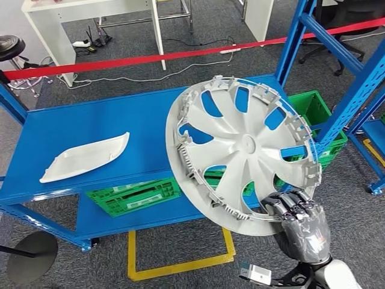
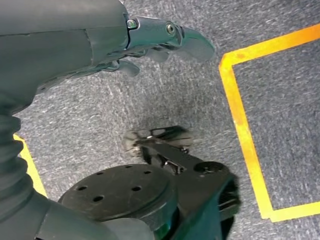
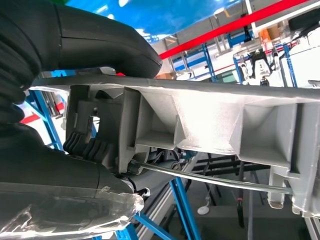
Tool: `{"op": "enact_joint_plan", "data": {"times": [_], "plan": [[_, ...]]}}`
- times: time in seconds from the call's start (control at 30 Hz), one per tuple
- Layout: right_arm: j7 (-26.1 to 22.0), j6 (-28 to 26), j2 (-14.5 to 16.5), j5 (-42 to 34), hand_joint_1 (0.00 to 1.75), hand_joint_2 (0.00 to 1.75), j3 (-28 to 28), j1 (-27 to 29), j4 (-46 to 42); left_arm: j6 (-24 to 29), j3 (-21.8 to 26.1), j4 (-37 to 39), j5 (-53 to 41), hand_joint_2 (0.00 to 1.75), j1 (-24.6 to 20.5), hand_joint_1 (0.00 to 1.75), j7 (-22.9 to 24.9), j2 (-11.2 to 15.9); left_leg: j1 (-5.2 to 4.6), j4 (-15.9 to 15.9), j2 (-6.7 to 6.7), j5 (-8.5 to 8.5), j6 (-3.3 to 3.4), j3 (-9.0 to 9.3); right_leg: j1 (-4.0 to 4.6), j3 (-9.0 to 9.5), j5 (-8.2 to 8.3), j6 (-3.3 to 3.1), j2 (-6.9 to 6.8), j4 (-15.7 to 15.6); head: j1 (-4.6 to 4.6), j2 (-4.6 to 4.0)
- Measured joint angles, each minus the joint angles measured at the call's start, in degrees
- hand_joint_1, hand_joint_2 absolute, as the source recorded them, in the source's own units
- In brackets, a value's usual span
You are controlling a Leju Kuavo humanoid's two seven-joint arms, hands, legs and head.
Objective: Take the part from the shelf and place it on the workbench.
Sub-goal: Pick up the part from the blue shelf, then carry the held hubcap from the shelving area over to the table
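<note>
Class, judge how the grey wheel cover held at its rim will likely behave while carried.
The wheel cover looks thin and slotted, so probably light. The right hand grips only one rim edge, so it may flex or swing.

The lower rim of the wheel cover (image 1: 245,150) is covered where the fingers of the right robot hand (image 1: 297,217) are closed over it; the thumb behind the rim is concealed in the head view. In the right wrist view, the wheel cover (image 3: 211,120) is cut off by the picture's far edge, and the fingertips (image 3: 85,147) are partly concealed behind a rib of the rim. The green crate (image 1: 136,195) on the lower shelf level, far from the right robot hand, is partly hidden beneath the blue shelf (image 1: 91,129) and behind the wheel cover. The left robot hand (image 2: 151,42) is cut off by the picture's edge, and its fingers are largely concealed behind the thumb.
</note>
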Motion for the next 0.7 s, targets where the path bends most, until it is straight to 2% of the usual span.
{"op": "enact_joint_plan", "data": {"times": [0.03,0.07,0.13,0.17,0.2,0.23,0.3,0.33,0.37,0.4,0.47,0.5,0.53,0.57,0.6,0.63,0.67,0.7], "plan": [[0.0,0.0,-0.05,0.0,1.75,1.75,0.07,0.04,0.0,0.0,0.0,0.02,-0.02,1.75,-0.06,0.0,0.0,-0.01,0.03,0.31,0.0,0.31,0.04,0.5,0.04,-0.48,0.38,0.03,-0.01,0.01,0.01,0.0],[0.0,0.0,-0.1,0.0,1.75,1.75,0.15,0.06,-0.02,0.0,0.0,0.02,-0.03,1.75,-0.12,0.0,0.0,-0.01,0.04,-1.56,0.0,1.52,0.16,2.09,0.05,-0.9,0.76,0.11,0.0,0.01,0.01,0.0],[0.0,0.0,-0.18,-0.01,1.75,1.75,0.31,0.09,-0.13,0.0,0.0,0.02,-0.03,1.75,-0.29,0.0,0.0,0.0,0.02,-9.47,-0.01,4.27,0.55,7.36,0.11,-1.55,1.43,0.48,0.06,0.02,0.0,0.0],[0.0,0.0,-0.22,-0.02,1.75,1.75,0.35,0.09,-0.22,0.01,0.0,0.02,-0.03,1.75,-0.43,0.0,-0.01,0.0,-0.04,-13.03,-0.06,4.97,0.77,9.55,0.16,-1.8,1.76,0.77,0.07,0.02,0.02,-0.01],[-0.04,0.0,-0.28,-0.07,1.75,1.75,0.38,0.08,-0.31,0.04,0.0,0.02,-0.09,1.75,-0.57,0.0,-0.04,-0.01,-0.12,-15.42,-0.11,5.22,0.99,10.83,0.2,-1.99,2.14,1.12,0.05,-0.01,0.03,-0.01],[-0.14,0.01,-0.34,-0.17,1.75,1.75,0.4,0.1,-0.39,0.16,0.01,0.05,-0.25,1.75,-0.67,0.0,-0.1,-0.01,-0.25,-16.48,-0.16,5.21,1.24,11.18,0.2,-2.15,2.57,1.52,0.04,-0.13,0.07,0.0],[-0.5,0.08,-0.56,-0.54,1.75,1.75,0.42,0.2,-0.52,0.72,0.04,0.32,-0.99,1.75,-0.73,0.0,-0.43,0.06,-0.35,-16.82,-0.11,5.93,2.0,10.55,0.04,-2.41,3.29,2.3,0.06,-0.4,0.05,-0.01],[-0.68,0.12,-0.74,-0.71,1.75,1.75,0.42,0.33,-0.6,1.18,0.07,0.6,-1.54,1.75,-0.76,0.0,-0.66,0.16,-0.32,-16.94,-0.02,6.41,2.47,10.2,-0.03,-2.81,2.76,2.58,0.04,-0.08,0.09,-0.01],[-0.89,0.14,-0.95,-0.85,1.75,1.75,0.42,0.44,-0.72,1.71,0.08,0.99,-2.15,1.75,-0.84,0.0,-0.96,0.33,-0.24,-17.09,0.08,6.96,2.92,9.78,-0.04,-3.43,1.23,2.78,0.02,1.24,0.15,-0.01],[-1.13,0.11,-1.17,-0.95,1.75,1.75,0.41,0.52,-0.85,2.35,0.09,1.55,-2.82,1.75,-0.96,0.0,-1.32,0.55,-0.18,-17.17,0.18,7.51,3.26,9.27,-0.03,-4.38,-1.17,2.89,-0.02,3.82,0.24,-0.01],[-1.78,-0.03,-1.45,-1.08,1.75,1.75,0.4,0.61,-1.12,3.83,0.08,3.02,-4.09,1.75,-1.32,0.0,-2.08,1.22,-0.33,-17.11,0.27,8.54,3.64,8.0,0.11,-6.37,-6.27,3.06,-0.05,11.22,0.36,0.0],[-2.13,-0.12,-1.59,-1.08,1.75,1.75,0.41,0.7,-1.28,4.62,0.08,3.95,-4.69,1.75,-1.54,0.0,-2.45,1.61,-0.42,-17.08,0.31,9.06,3.7,7.34,0.17,-6.8,-7.5,3.09,-0.05,14.17,0.36,-0.01],[-2.41,-0.23,-1.74,-1.05,1.75,1.75,0.42,0.84,-1.46,5.36,0.06,4.87,-5.22,1.75,-1.77,0.0,-2.72,2.02,-0.51,-17.05,0.32,9.57,3.7,6.69,0.22,-6.37,-7.48,3.07,-0.05,15.37,0.36,-0.01],[-2.6,-0.39,-1.93,-0.99,1.75,1.75,0.42,1.08,-1.71,6.09,0.02,5.78,-5.77,1.75,-1.99,0.0,-2.99,2.41,-0.57,-17.03,0.33,10.06,3.66,6.07,0.25,-4.93,-6.43,3.0,-0.06,14.53,0.36,-0.01],[-2.68,-0.61,-2.13,-0.84,1.75,1.75,0.42,1.43,-2.03,6.77,-0.03,6.64,-6.27,1.75,-2.18,0.0,-3.24,2.72,-0.61,-16.99,0.31,10.55,3.57,5.5,0.28,-2.38,-4.87,2.88,-0.06,11.56,0.35,-0.01],[-2.67,-0.92,-2.32,-0.61,1.75,1.75,0.4,1.84,-2.42,7.39,-0.11,7.39,-6.72,1.75,-2.34,0.0,-3.49,2.97,-0.65,-16.91,0.28,11.0,3.39,5.01,0.31,0.7,-3.96,2.74,-0.09,7.28,0.38,-0.01],[-2.48,-1.37,-2.54,-0.15,1.75,1.75,0.38,2.38,-2.92,8.05,-0.24,8.08,-7.24,1.75,-2.45,0.0,-3.72,3.15,-0.73,-16.8,0.24,11.4,3.17,4.61,0.39,3.71,-3.64,2.57,-0.08,2.92,0.34,-0.01],[-2.02,-2.03,-2.77,0.58,1.75,1.75,0.32,3.19,-3.51,8.8,-0.44,8.72,-7.89,1.75,-2.52,0.0,-3.88,3.29,-0.8,-16.7,0.2,11.82,2.89,4.36,0.48,5.72,-3.77,2.36,-0.08,-0.31,0.29,-0.01]]}}
